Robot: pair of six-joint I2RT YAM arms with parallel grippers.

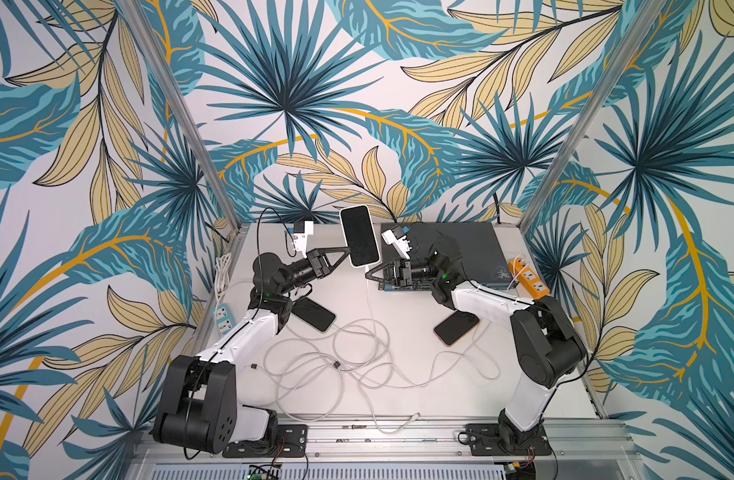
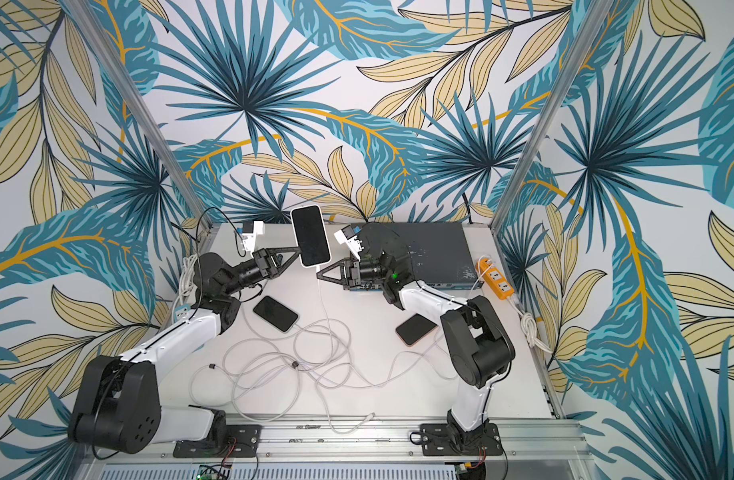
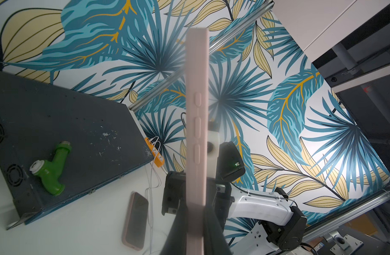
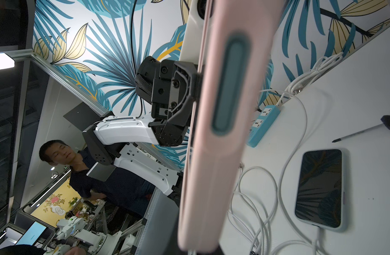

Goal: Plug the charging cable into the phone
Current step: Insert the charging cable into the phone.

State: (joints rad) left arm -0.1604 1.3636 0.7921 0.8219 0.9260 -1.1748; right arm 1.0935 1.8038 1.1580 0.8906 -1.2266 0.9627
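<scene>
Cell walls: leaf-print wallpaper (image 1: pixel 286 108) on three sides, teal and tan fronds on white. Aluminium post (image 1: pixel 180 112) at one back corner, second post (image 1: pixel 583 112) at the other. White tabletop (image 1: pixel 461 403), aluminium rail (image 1: pixel 440 440) along its near edge. Even, diffuse light inside. Right wrist view looks past the cell into a dimmer room: bright ceiling panel (image 4: pixel 2 61), man in a dark shirt (image 4: pixel 90 183), lit screen (image 4: pixel 33 235), yellow floral panel (image 4: pixel 55 204).
</scene>
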